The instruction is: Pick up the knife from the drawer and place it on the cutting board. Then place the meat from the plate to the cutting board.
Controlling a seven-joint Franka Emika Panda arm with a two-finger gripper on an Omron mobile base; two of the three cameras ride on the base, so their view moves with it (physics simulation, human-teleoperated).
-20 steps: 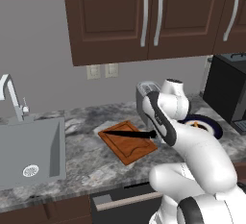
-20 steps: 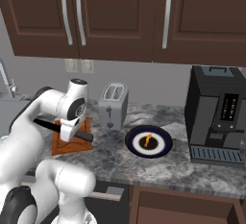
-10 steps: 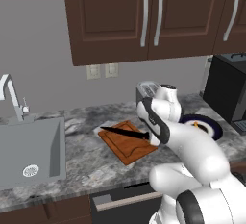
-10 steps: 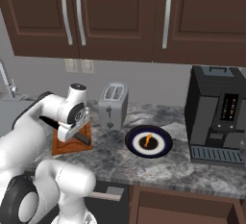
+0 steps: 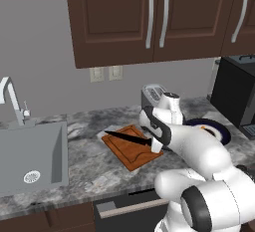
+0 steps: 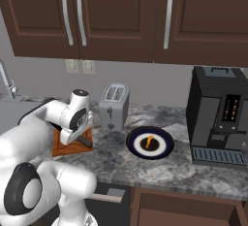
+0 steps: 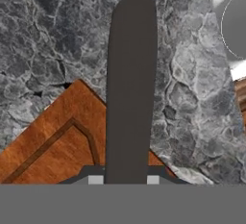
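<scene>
The reddish-brown cutting board lies on the counter between sink and toaster; one corner of it shows in the hand view. My gripper is shut on the dark grey handle of the knife. Its black blade slants out to the left over the board. In the hand view the handle runs up from between my fingertips. The blue-rimmed plate sits to the right with the small orange meat on its brown centre. The open drawer juts out below the counter at the right.
A sink with a faucet lies at the left. The silver toaster stands behind the board and the black coffee machine at the far right. A grey-fronted panel sticks out under the counter edge.
My hand has come down a little towards the board with the knife, and the blade now slants instead of lying level. The plate and meat have not moved.
</scene>
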